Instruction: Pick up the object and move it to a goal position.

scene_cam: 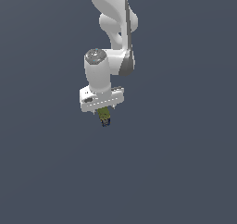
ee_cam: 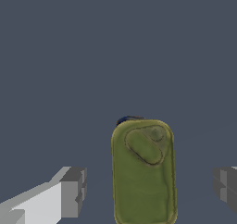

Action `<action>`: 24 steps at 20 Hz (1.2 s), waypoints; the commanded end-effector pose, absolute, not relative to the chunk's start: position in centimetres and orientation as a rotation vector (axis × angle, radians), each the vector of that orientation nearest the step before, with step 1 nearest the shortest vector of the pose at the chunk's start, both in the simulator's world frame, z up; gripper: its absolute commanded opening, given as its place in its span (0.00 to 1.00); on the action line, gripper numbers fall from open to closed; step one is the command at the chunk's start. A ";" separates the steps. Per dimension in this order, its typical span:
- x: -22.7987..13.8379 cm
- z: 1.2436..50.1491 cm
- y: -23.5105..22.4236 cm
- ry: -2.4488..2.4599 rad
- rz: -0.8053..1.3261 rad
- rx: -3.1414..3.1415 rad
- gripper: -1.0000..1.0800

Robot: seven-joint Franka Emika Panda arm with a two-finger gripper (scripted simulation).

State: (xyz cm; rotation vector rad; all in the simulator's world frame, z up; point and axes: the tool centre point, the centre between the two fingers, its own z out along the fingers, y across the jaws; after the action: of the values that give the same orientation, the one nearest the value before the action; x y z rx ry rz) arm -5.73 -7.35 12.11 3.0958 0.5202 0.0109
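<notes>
The object (scene_cam: pixel 105 118) is a tiny item with an olive-green upper part and a dark lower part, directly under the white hand of my gripper (scene_cam: pixel 104 113) in the exterior view. In the wrist view its olive-green top (ee_cam: pixel 143 172) takes up about the middle half of the space between the two grey fingertips, with a dark blue edge showing at its far side. My gripper (ee_cam: pixel 148 190) stands open around it. A clear gap shows between the object and each fingertip (ee_cam: pixel 74 193). Whether the object rests on the ground or hangs above it cannot be told.
A plain dark grey-blue ground (scene_cam: pixel 185 172) surrounds the arm in both views. The white arm (scene_cam: pixel 113 24) rises toward the upper edge of the exterior view. No goal marker is visible.
</notes>
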 end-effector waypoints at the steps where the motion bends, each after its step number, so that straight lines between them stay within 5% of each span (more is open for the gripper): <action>1: -6.4 11.5 -7.8 0.556 0.006 3.091 0.96; 24: -7.3 6.1 -8.2 0.592 0.000 3.085 0.96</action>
State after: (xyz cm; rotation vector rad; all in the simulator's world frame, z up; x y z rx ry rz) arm -7.30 -8.22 6.54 3.0859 0.5916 -0.0018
